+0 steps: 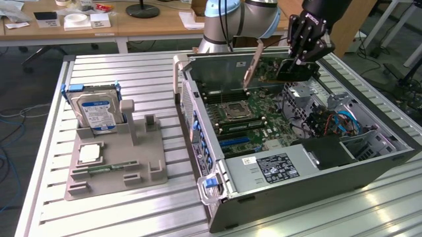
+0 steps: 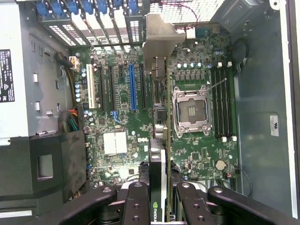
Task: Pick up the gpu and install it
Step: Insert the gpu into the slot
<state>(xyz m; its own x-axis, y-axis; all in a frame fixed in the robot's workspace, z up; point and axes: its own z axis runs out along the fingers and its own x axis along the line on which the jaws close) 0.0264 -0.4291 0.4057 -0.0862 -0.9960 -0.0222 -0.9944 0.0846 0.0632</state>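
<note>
Slatted table (image 1: 132, 217) bears 2 things: a grey, perhaps plastic, holder (image 1: 112, 185) and open computer case (image 1: 297, 191).

The gpu (image 1: 280, 73) is a green card with a black block and a shiny silver end. The hand (image 1: 300, 61) is black. The desk (image 1: 132, 212) is silver with long straight stripes. The computer box (image 1: 297, 197) is grey and black outside. The big board (image 2: 117, 108) inside it is green, with one bright blue slot (image 2: 131, 86) and a row of blue clips (image 2: 75, 7). Some wires (image 1: 343, 121) are blue. The hard drive (image 1: 99, 111) has a blue and white label. The holder (image 1: 112, 168) under it is plain grey.
</note>
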